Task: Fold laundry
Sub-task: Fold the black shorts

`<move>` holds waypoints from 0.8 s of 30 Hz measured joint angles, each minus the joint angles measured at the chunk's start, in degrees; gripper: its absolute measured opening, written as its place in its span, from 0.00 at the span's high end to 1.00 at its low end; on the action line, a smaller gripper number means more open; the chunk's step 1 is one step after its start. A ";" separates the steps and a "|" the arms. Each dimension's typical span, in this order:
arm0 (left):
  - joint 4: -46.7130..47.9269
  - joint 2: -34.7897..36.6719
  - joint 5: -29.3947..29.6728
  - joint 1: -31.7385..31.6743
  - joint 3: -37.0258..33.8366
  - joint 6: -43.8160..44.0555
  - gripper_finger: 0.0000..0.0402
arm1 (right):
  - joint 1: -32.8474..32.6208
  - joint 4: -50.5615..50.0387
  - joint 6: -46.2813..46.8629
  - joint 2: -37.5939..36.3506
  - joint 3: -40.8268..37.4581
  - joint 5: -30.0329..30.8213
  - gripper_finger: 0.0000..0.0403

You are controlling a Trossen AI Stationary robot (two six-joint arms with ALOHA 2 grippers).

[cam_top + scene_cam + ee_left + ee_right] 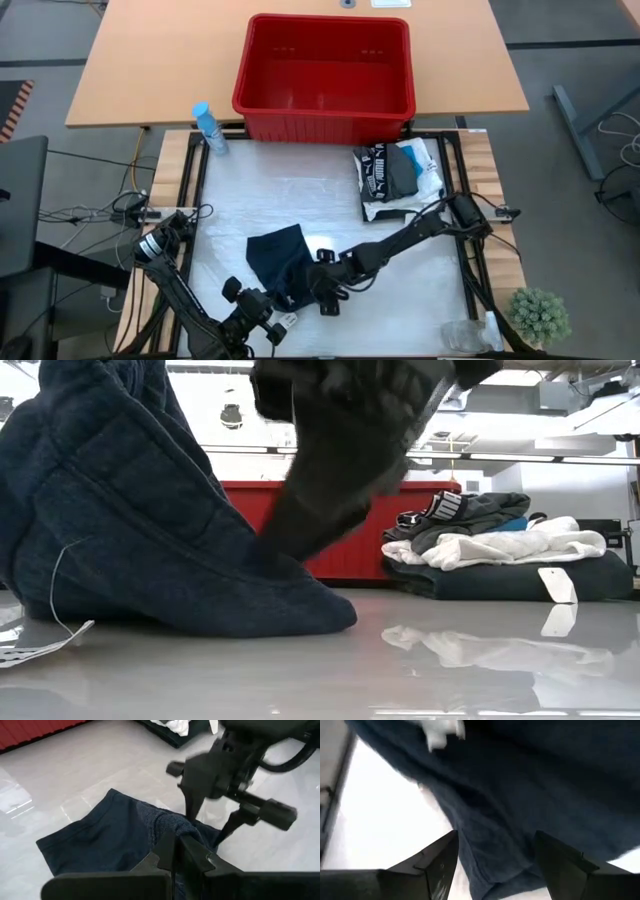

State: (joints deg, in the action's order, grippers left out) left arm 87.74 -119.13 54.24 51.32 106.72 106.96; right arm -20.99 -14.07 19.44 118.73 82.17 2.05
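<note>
The left end effector (175,851) is clamped on a dark blue garment (277,258), lifting its edge so the spread right end effector (495,865) can grip it.

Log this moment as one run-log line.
left gripper: shut on dark garment | right gripper: open, straddling garment's edge | folded pile: by red basket
</note>
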 joint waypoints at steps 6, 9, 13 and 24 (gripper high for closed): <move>0.11 -0.02 0.00 0.01 0.00 -0.26 1.00 | -0.34 -0.04 0.43 2.50 -0.07 -5.08 0.31; 0.20 -0.02 0.04 0.01 0.00 -0.20 1.00 | -0.80 -0.92 0.46 2.20 -0.07 -4.08 0.41; 0.22 -0.02 1.03 -0.28 0.00 -0.17 1.00 | -0.75 -2.22 0.63 0.78 -0.15 -3.43 0.72; 2.34 -0.02 2.82 -6.60 0.00 -0.80 1.00 | -0.77 -16.90 6.92 -9.65 -0.17 4.65 0.92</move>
State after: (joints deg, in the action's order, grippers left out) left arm 90.08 -119.15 57.06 44.73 106.72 106.16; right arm -21.76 -30.97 26.36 109.07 82.00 6.70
